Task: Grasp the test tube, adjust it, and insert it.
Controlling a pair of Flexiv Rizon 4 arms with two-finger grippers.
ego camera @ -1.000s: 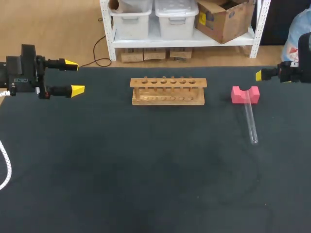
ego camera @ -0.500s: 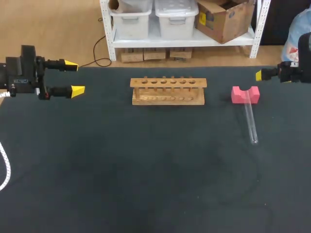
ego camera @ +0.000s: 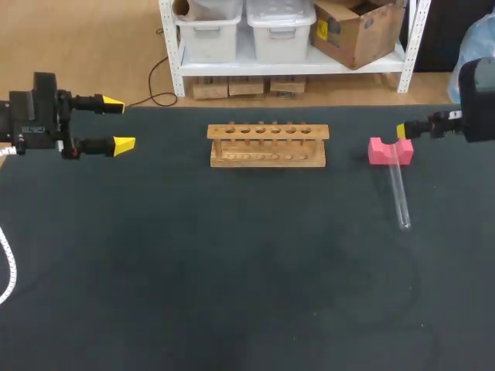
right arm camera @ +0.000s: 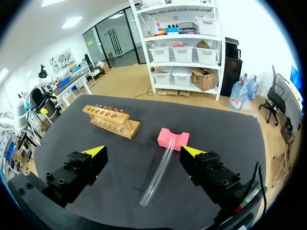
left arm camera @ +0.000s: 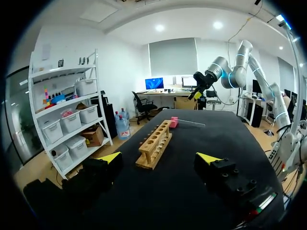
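A clear test tube (ego camera: 397, 190) lies on the dark table, its upper end resting in a pink block (ego camera: 390, 151). A wooden rack (ego camera: 267, 144) with a row of holes stands at the middle back. My right gripper (ego camera: 403, 131) hovers just right of the pink block. In the right wrist view the right gripper (right arm camera: 143, 151) is open, with the tube (right arm camera: 160, 173) and block (right arm camera: 172, 138) below and ahead of its fingers, untouched. My left gripper (ego camera: 118, 122) is open at the far left, holding nothing. From the left wrist, the left gripper (left arm camera: 159, 158) faces the rack (left arm camera: 154, 143).
A white cable (ego camera: 9, 267) curls over the table's left edge. The rack (right arm camera: 110, 120) stands well to one side of the tube. Bare dark table surface (ego camera: 232, 270) fills the front half.
My right gripper has shifted left and slightly nearer, coming close to the pink block. The left arm, tube and rack have not moved.
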